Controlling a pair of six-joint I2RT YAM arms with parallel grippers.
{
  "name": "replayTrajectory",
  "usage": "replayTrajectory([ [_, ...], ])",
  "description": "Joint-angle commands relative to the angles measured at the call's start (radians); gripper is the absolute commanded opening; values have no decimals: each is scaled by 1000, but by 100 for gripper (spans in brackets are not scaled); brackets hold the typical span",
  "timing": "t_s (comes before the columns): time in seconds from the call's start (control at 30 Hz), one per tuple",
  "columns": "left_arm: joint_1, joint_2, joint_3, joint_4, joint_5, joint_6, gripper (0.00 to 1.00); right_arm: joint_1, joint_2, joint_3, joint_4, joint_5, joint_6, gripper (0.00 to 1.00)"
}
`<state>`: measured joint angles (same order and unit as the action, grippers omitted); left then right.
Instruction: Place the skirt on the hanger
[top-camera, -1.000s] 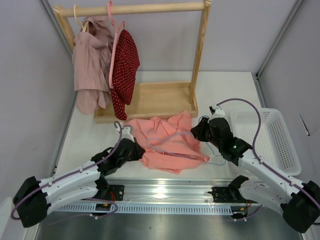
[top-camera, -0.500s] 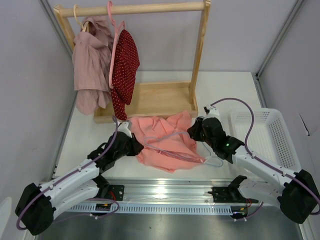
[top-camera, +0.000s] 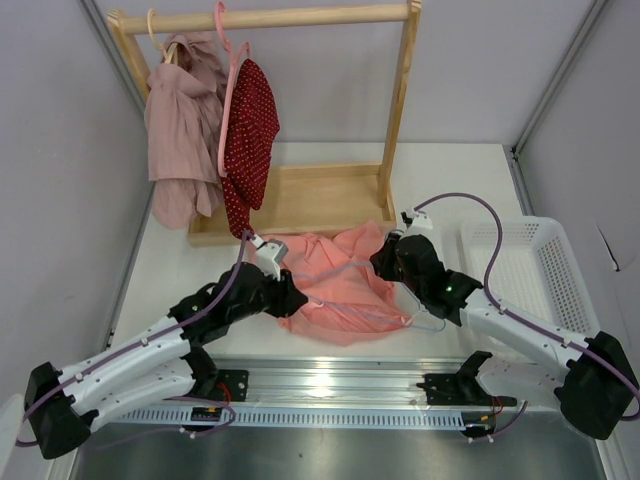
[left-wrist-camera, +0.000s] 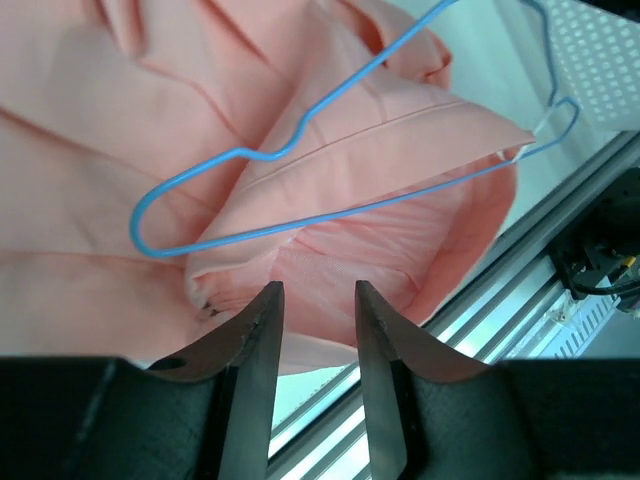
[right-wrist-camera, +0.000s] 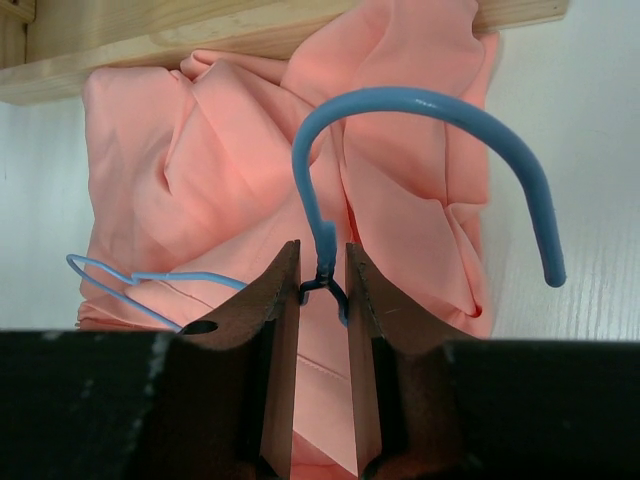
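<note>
The salmon-pink skirt (top-camera: 335, 285) lies crumpled on the table in front of the wooden rack. The light-blue hanger (top-camera: 425, 322) lies across it, one end sticking out over the table at the right. My right gripper (top-camera: 388, 262) is at the skirt's right edge, shut on the hanger's twisted neck (right-wrist-camera: 325, 270), with the hook (right-wrist-camera: 440, 105) arching over the skirt (right-wrist-camera: 230, 170). My left gripper (top-camera: 292, 296) is open and empty, over the skirt's left part. In the left wrist view the fingers (left-wrist-camera: 262, 335) frame a fold of skirt (left-wrist-camera: 320, 280) below the hanger's wire (left-wrist-camera: 330, 205).
A wooden rack (top-camera: 398, 110) stands at the back on a wooden base (top-camera: 310, 200). It holds a dusty mauve garment (top-camera: 180, 130) and a dark red dotted garment (top-camera: 250, 140) on a pink hanger. A white basket (top-camera: 555, 270) sits right. A metal rail (top-camera: 330, 385) runs along the near edge.
My left gripper moved right, from the skirt's left edge onto the skirt. My right gripper moved slightly left with the hanger. The skirt stayed about as wide.
</note>
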<state>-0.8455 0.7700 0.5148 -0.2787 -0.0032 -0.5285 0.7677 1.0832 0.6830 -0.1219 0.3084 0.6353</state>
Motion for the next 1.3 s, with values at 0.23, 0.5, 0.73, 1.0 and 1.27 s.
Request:
replayTrajectory([
  [0.23, -132, 109, 106, 44, -58, 55, 33, 27, 6, 52, 5, 78, 3, 0],
  [0.5, -228, 250, 18, 110, -170, -25, 16, 33, 7, 64, -1, 101, 6, 0],
  [0.73, -251, 267, -41, 124, -296, -80, 5, 32, 33, 73, 28, 118, -6, 0],
  [1.0, -282, 256, -96, 150, -308, -87, 2, 5, 80, 98, 83, 120, -36, 0],
  [1.27, -331, 216, -93, 259, -371, 11, 25, 25, 80, 101, 79, 123, -20, 0],
])
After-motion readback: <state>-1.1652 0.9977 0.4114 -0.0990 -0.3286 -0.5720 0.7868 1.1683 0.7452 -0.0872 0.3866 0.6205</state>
